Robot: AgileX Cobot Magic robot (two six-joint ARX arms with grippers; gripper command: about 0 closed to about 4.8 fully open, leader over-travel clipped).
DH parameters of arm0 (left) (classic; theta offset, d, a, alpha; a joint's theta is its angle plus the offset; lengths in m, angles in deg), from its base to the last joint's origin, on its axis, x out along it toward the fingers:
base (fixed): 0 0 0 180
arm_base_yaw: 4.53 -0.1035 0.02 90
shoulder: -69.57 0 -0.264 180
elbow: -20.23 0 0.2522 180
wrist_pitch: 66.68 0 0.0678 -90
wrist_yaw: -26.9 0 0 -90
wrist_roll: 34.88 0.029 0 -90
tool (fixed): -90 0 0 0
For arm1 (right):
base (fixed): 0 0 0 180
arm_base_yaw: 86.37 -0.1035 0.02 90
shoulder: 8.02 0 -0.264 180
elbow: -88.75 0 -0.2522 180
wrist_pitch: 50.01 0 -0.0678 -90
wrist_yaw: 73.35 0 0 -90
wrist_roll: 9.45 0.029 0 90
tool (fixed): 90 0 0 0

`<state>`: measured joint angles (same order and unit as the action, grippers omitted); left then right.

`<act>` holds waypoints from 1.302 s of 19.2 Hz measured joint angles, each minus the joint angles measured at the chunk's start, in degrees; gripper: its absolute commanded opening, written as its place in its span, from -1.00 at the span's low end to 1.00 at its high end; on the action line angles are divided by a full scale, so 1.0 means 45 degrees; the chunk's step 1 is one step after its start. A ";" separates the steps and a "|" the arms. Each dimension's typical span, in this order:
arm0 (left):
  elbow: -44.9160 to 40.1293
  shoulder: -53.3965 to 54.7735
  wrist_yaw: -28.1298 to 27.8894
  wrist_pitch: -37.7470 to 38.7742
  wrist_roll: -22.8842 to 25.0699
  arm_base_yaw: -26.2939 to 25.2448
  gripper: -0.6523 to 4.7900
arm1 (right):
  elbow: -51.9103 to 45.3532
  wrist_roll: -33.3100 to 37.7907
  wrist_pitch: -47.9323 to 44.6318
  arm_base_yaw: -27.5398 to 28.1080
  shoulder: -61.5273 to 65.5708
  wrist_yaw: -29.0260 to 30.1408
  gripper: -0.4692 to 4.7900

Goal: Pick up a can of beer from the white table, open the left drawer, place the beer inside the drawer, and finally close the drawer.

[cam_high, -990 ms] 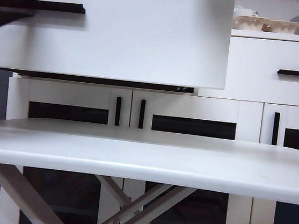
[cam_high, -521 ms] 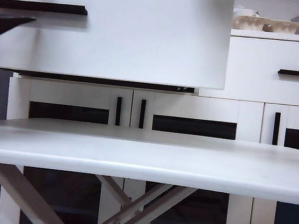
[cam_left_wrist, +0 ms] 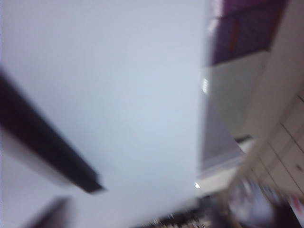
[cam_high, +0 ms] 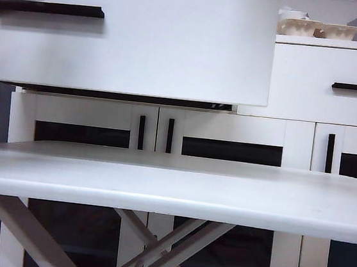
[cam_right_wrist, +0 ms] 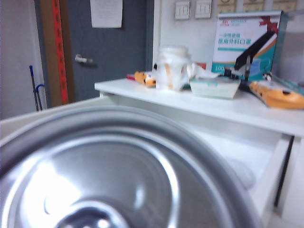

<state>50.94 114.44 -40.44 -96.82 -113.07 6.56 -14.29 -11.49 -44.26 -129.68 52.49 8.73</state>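
We are holding the can of beer point(cam_right_wrist: 114, 175) tight against the right wrist camera, above the open left drawer point(cam_high: 175, 49). The right gripper's fingers are hidden, so its state we cannot tell. The left gripper point(cam_left_wrist: 47, 216) is a blur by the drawer handle point(cam_left_wrist: 42, 147); its state we cannot tell either.

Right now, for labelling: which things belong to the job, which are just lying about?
Job: can, seemingly held by the unseen right gripper; open left drawer; table; left gripper, a blur at the handle.
Lying about: bowls; right drawer; glass doors; box.

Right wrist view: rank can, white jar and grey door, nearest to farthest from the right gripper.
1. Can, right at the camera; right gripper unseen.
2. White jar, on the cabinet top.
3. Grey door, at the back wall.
Left gripper: a blur by the drawer handle.
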 measured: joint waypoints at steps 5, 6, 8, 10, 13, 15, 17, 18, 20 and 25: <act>0.0000 -0.0933 0.0539 -0.0879 -0.0005 0.0000 -0.68 | 0.1491 -0.0005 -0.0010 0.0384 0.1384 0.0039 -0.26; 0.0000 -0.0957 0.0602 -0.1491 0.0000 0.0000 -0.69 | 0.1807 0.0000 0.0049 0.0529 0.1719 0.0044 -0.26; 0.0078 -0.0957 0.0874 -0.2837 0.0005 0.0000 -0.73 | 0.2778 0.0000 0.0442 0.0928 0.2671 0.0447 -0.26; 0.0500 -0.0952 0.1413 -0.2788 0.0296 0.0000 -0.78 | 0.3648 0.0005 0.0612 0.1132 0.3483 0.1010 -0.26; 0.1739 -0.0952 0.1948 -0.1685 0.1613 -0.0010 -0.78 | 0.4741 0.0005 0.1054 0.1214 0.4430 0.1137 -0.26; 0.3415 -0.0947 0.2744 0.1132 0.3779 -0.0010 -0.78 | 0.5629 0.0005 0.1826 0.1287 0.5163 0.1141 -0.26; 0.5309 -0.0908 0.2948 0.5061 0.6645 -0.0010 -0.78 | 0.6237 0.0005 0.2249 0.1360 0.5858 0.1273 -0.26; 0.6173 -0.0850 0.2914 0.6751 0.8174 -0.0010 -0.78 | 0.6431 0.0005 0.2511 0.1370 0.6105 0.1345 -0.26; 0.7436 -0.0767 0.2453 0.8859 1.0278 -0.0010 -0.78 | 0.6494 0.0005 0.2545 0.1394 0.6246 0.1428 -0.26; 1.2041 0.1433 0.1826 1.2619 1.3542 -0.0010 -0.78 | 0.6523 0.0005 0.2574 0.1579 0.6596 0.1457 -0.26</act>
<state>105.13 120.88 -32.22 -40.03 -52.13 6.52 15.06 -11.47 -32.67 -122.58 82.17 15.29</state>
